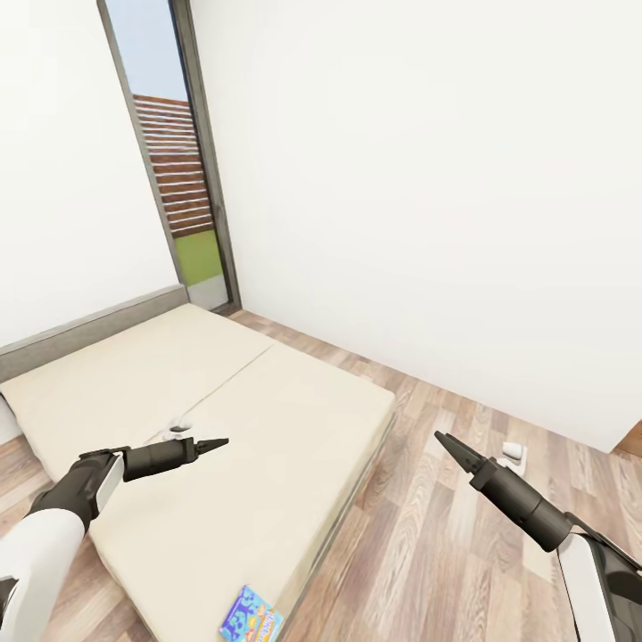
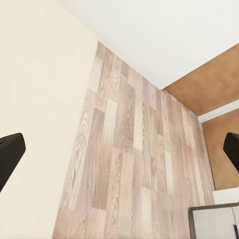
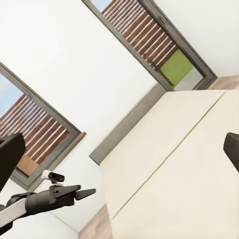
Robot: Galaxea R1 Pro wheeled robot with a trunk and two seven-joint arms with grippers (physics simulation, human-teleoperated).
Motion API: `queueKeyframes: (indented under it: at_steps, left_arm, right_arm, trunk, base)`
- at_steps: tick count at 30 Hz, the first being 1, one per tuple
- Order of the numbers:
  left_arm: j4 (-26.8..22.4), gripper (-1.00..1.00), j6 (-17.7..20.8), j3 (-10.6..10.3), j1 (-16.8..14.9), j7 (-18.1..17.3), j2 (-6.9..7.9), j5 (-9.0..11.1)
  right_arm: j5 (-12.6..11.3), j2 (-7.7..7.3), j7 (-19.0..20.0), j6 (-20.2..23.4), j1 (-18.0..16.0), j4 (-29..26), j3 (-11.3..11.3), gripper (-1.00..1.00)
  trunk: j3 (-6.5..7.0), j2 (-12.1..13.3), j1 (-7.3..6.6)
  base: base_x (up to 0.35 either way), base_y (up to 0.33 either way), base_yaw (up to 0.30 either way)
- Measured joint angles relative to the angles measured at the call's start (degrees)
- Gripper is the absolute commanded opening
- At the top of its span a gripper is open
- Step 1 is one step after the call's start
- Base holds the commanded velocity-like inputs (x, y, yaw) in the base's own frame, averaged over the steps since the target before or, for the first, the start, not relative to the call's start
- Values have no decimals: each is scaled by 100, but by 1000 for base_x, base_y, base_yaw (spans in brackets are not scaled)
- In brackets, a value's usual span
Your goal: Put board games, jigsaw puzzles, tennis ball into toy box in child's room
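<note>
1 board game [image 1: 251, 615]: 6 o'clock on bed [image 1: 267, 419], looks light, stiff; I'd pinch its edge.
Left gripper [image 1: 218, 442]: open, seen side-on in head view.
Right gripper [image 1: 441, 439]: open too.

A blue board game [image 1: 251, 617] lies flat at the six o'clock corner of the cream bed [image 1: 223, 419].
</note>
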Motion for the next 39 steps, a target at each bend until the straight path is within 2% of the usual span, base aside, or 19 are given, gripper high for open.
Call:
queueKeyframes:
  at_steps: [13,39]
  left_arm:
    - [-1,100,1,-2,1,183,-35,6]
    - [-2,100,1,-2,2,222,-69,6]
  right_arm:
    - [2,1,3,1,-1,-3,1,100]
    - [2,1,-6,0,-1,-3,1,100]
  trunk:
    - [4,0,0]
    - [95,0,0]
  base:
    - [0,-258,42]
    - [0,-294,256]
